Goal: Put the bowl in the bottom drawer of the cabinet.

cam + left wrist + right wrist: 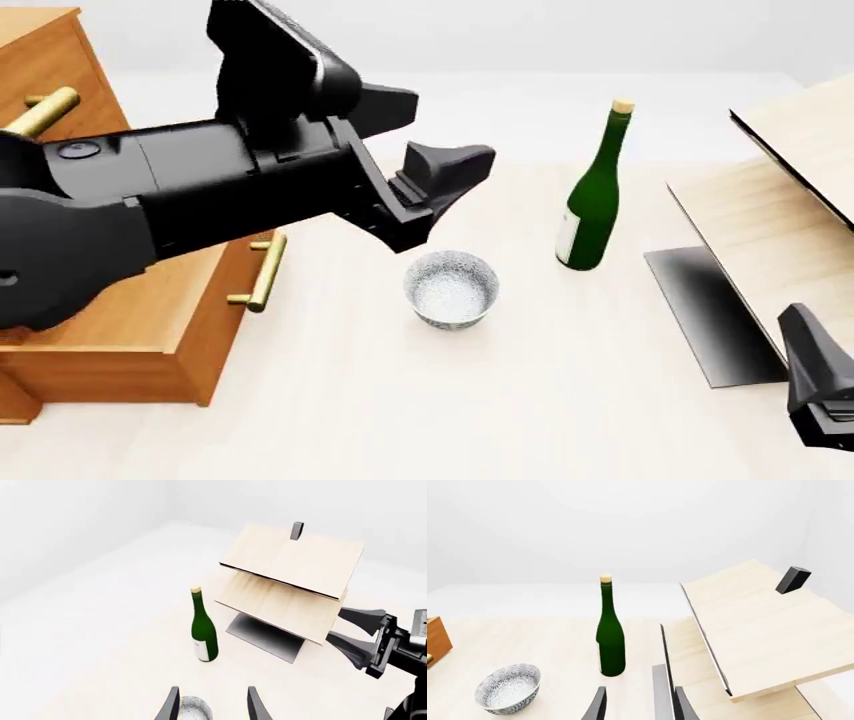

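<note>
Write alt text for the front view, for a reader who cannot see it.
The left gripper, open, hangs above a speckled white bowl standing on the table. A wooden cabinet with its bottom drawer pulled open is at left; a green bottle stands upright at right.

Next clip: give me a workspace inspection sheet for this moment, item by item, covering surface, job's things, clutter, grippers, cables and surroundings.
Surface: white table, bare between the things.
Job's things: bowl upright on the table, apart from the bottle; bottom drawer pulled out of the cabinet, and what shows of its inside holds nothing.
Clutter: green bottle standing upright; pale wood-and-black unit at the right.
Grippers: left gripper open, above the bowl, holding nothing; right gripper open, holding nothing, low at the right.
Cables: nothing seen.
Surroundings: plain white walls, nothing else seen.
</note>
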Available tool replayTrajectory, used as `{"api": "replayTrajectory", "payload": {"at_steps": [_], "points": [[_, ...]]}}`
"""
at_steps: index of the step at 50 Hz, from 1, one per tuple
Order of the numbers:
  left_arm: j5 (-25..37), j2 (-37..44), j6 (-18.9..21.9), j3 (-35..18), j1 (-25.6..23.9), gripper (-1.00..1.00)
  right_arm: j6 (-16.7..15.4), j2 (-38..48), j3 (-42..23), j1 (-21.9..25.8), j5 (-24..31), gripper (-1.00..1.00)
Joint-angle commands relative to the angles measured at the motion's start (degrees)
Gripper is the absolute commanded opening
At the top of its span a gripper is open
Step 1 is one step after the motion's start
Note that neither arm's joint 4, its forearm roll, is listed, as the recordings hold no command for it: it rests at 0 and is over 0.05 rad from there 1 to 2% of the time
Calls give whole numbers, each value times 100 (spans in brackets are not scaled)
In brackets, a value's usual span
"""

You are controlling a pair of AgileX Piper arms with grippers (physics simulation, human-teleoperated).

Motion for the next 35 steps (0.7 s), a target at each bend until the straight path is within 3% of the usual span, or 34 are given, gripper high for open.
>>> {"api": "replayTrajectory", "payload": {"at_steps": [1, 25, 35], "points": [[532, 637, -107, -599, 147, 100, 0, -1, 0, -1, 0, 100], [1190, 1498, -124, -1303, 335, 100, -1, 0, 0, 2, 0, 100], [1385, 1749, -380, -1473, 329, 100, -1, 1, 0, 0, 0, 100]]}}
